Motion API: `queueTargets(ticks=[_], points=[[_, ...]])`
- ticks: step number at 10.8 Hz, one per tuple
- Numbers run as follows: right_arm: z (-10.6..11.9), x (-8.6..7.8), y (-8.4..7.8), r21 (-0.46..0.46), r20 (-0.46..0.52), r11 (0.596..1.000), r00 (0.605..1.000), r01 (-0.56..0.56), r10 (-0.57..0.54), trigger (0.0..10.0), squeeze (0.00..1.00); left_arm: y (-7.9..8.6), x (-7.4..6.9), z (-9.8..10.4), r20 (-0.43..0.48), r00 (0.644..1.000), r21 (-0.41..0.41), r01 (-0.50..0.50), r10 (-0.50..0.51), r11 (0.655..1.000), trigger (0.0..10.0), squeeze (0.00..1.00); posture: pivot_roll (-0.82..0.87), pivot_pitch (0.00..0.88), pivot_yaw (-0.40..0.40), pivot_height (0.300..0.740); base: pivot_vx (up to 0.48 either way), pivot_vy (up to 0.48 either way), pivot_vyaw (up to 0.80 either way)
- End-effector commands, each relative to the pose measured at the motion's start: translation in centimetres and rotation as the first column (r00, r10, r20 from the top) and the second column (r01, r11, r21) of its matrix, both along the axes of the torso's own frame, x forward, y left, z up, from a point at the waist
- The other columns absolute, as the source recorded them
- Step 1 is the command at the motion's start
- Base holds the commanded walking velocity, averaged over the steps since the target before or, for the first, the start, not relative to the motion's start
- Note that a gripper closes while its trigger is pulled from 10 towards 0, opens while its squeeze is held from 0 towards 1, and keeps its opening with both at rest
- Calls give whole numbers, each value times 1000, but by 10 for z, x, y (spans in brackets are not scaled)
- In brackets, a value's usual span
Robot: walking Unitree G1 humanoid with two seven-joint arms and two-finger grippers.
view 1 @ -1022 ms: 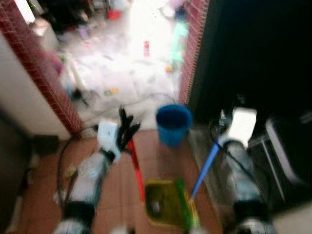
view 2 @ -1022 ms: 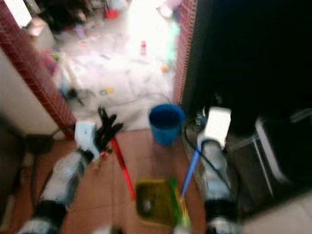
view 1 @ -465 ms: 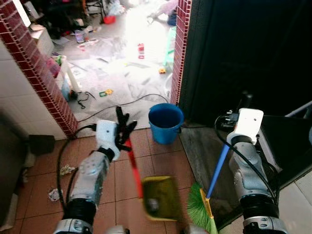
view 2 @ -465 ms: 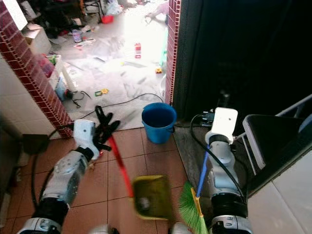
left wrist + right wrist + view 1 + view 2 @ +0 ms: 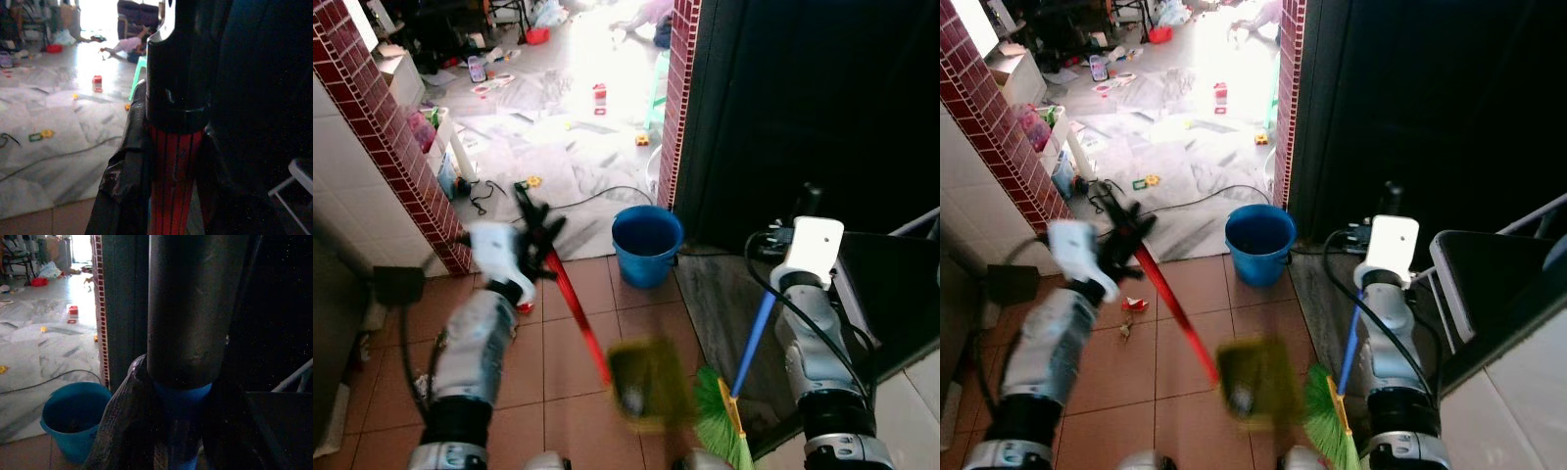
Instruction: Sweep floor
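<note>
Broom (image 5: 739, 392) hangs low at your right, its blue stick pinched in the right tool (image 5: 161, 396); the left tool (image 5: 171, 161) clamps the dustpan's (image 5: 651, 382) red handle. Both look light and stiff but long, so grip high. Mind the blue bucket (image 5: 646, 243), the cable (image 5: 597, 201) and the brick pillar (image 5: 680, 98) ahead.

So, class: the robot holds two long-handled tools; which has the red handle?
The dustpan, held by the left gripper; the right gripper's broom has a blue handle.
</note>
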State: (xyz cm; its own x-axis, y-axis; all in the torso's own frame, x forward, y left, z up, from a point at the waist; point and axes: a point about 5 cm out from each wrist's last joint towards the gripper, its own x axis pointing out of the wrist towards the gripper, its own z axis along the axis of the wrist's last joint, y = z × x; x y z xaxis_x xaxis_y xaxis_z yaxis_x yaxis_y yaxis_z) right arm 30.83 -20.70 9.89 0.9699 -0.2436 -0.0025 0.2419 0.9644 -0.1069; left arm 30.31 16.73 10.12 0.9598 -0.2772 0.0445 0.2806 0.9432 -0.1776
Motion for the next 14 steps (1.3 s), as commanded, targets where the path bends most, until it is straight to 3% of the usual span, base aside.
queueTargets(ticks=[1,5,7,10,14], points=[[5,4,1,-19,18,1000,1000,-6,6,10000,0,7,10,38,142,990,-19,-22,24,1000,10000,0,-29,0,23,740,0,0,0],[3,8,1,-36,6,999,1000,-21,21,10000,0,21,21,97,305,949,-83,-63,86,995,10000,0,-19,0,13,740,0,0,0],[1,8,6,-32,6,999,999,-35,35,10000,0,23,27,112,350,927,-111,-104,137,988,10000,0,-22,0,16,740,172,167,0],[-1,7,11,-38,5,998,999,-54,54,10000,0,19,30,124,389,910,-126,-99,141,987,10000,0,-22,0,16,740,345,334,0],[0,8,10,-46,9,997,998,-58,58,10000,0,30,35,134,411,886,-120,-181,214,976,10000,0,-32,0,20,740,364,312,0]])
